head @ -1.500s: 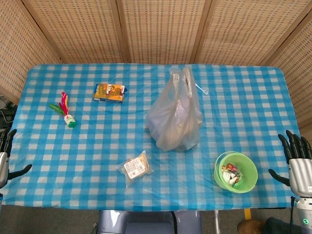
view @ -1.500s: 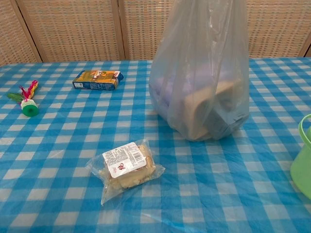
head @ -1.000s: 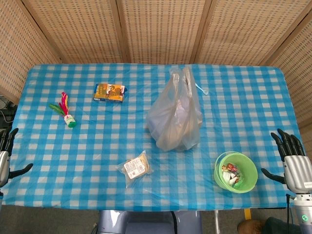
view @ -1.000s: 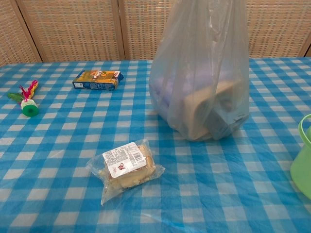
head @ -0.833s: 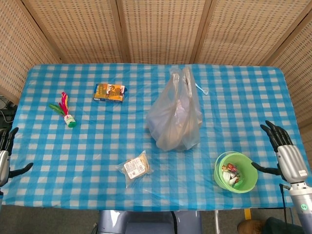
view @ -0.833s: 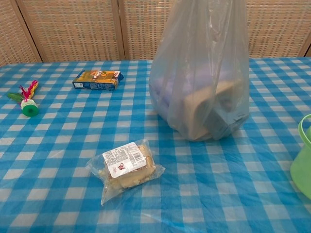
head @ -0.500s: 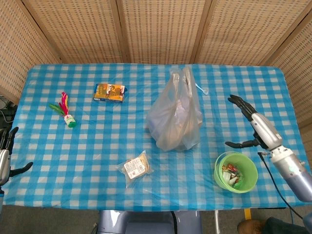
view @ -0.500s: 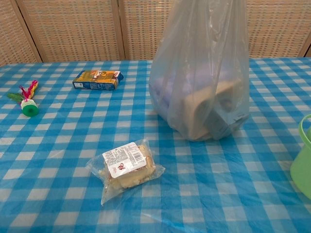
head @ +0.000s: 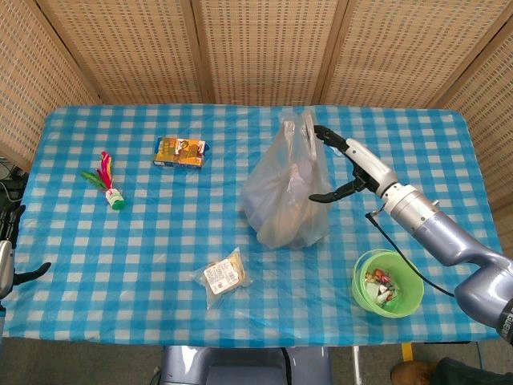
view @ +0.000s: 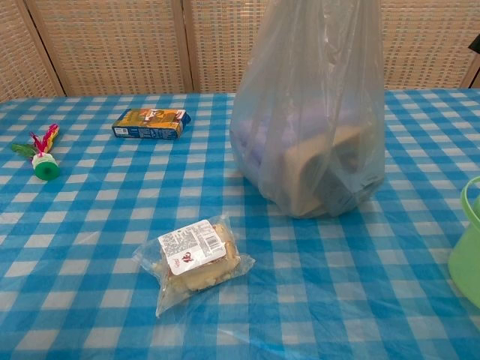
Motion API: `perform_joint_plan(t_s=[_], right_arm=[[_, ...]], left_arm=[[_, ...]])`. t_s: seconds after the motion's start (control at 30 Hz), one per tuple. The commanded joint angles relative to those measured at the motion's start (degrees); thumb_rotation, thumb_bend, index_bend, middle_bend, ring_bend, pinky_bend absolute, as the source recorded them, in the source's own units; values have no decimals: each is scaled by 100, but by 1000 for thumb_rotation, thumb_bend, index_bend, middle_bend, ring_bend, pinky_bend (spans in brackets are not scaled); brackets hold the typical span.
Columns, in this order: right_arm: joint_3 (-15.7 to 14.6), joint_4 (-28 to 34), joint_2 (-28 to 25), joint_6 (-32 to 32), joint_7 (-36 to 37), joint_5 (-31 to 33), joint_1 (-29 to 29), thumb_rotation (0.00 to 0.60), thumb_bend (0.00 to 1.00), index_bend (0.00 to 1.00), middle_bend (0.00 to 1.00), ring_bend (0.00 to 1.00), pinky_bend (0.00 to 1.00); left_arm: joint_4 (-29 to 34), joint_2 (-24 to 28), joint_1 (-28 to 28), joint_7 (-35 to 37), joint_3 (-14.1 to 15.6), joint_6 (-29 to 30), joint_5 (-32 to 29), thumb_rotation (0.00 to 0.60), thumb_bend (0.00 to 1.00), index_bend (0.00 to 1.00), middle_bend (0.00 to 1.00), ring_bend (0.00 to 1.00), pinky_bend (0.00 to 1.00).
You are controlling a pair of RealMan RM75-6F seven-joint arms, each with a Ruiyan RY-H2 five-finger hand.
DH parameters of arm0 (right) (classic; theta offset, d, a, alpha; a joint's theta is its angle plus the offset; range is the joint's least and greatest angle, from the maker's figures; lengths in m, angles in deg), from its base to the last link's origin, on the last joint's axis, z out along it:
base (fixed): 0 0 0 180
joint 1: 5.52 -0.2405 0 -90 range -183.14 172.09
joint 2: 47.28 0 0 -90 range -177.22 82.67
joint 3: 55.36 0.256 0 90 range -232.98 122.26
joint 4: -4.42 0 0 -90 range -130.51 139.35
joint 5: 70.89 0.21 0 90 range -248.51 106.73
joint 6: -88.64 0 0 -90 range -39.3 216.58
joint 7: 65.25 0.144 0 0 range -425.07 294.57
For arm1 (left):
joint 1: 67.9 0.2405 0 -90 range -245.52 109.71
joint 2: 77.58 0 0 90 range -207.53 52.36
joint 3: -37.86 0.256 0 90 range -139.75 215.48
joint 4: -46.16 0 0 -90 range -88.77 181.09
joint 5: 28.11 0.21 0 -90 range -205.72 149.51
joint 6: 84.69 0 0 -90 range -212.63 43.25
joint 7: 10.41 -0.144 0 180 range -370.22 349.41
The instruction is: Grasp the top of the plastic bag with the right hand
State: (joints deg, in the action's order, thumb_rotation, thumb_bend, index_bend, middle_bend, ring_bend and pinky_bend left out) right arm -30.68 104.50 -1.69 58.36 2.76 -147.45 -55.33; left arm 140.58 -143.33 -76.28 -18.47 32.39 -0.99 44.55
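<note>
One bag (head: pixel 286 188), one box (head: pixel 179 151), one shuttlecock (head: pixel 107 180), one wrapped snack (head: pixel 224 276) and one green bowl (head: pixel 388 283) sit on one desk (head: pixel 144 241). Two robot hands show: right (head: pixel 353 167), left (head: pixel 6 253).

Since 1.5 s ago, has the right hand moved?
Yes. The right hand went from the table's right edge, past the green bowl, up and left to beside the bag top, fingers spread.

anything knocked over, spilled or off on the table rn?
Nothing stands out. The plastic bag stands upright with its contents inside, the green bowl is upright, and the snack packet, box and shuttlecock lie intact. The right hand is open beside the bag.
</note>
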Motion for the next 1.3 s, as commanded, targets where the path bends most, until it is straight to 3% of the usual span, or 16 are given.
perform_joint_plan(t_s=[0.03, 0.43, 0.53, 0.63, 0.77, 1.03, 1.17, 1.3], right_arm=[[197, 59, 18, 220, 496, -23, -133, 600, 0, 203, 205, 6, 0], [484, 169, 84, 816, 2092, -457, -512, 600, 0, 256, 264, 63, 1], [670, 194, 157, 925, 2831, -450, -635, 600, 0, 266, 297, 100, 48], [833, 104, 167, 1182, 3398, -395, -786, 600, 0, 279, 342, 150, 142], [943, 100, 161, 1295, 3751, -484, -827, 600, 0, 282, 369, 236, 347], [928, 72, 201, 1305, 4006, -676, -856, 600, 0, 310, 442, 339, 420], [844, 68, 237, 1312, 4089, -735, -863, 600, 0, 403, 556, 444, 484], [738, -21, 317, 1241, 4162, -812, -876, 600, 0, 596, 744, 651, 768]], left_arm=[[-10, 2, 1, 11, -11, -15, -9, 600, 0, 0, 0, 0, 0], [-50, 32, -7, 97, -84, -132, -53, 600, 0, 0, 0, 0, 0], [-54, 37, -3, 113, -100, -155, -66, 600, 0, 0, 0, 0, 0], [-53, 46, 6, 135, -119, -159, -74, 600, 0, 0, 0, 0, 0], [-60, 50, 11, 145, -134, -183, -89, 600, 0, 0, 0, 0, 0], [-58, 59, 16, 160, -147, -206, -69, 600, 0, 0, 0, 0, 0], [-63, 68, 19, 179, -160, -221, -78, 600, 0, 0, 0, 0, 0], [-61, 70, 19, 174, -164, -236, -76, 600, 0, 0, 0, 0, 0]])
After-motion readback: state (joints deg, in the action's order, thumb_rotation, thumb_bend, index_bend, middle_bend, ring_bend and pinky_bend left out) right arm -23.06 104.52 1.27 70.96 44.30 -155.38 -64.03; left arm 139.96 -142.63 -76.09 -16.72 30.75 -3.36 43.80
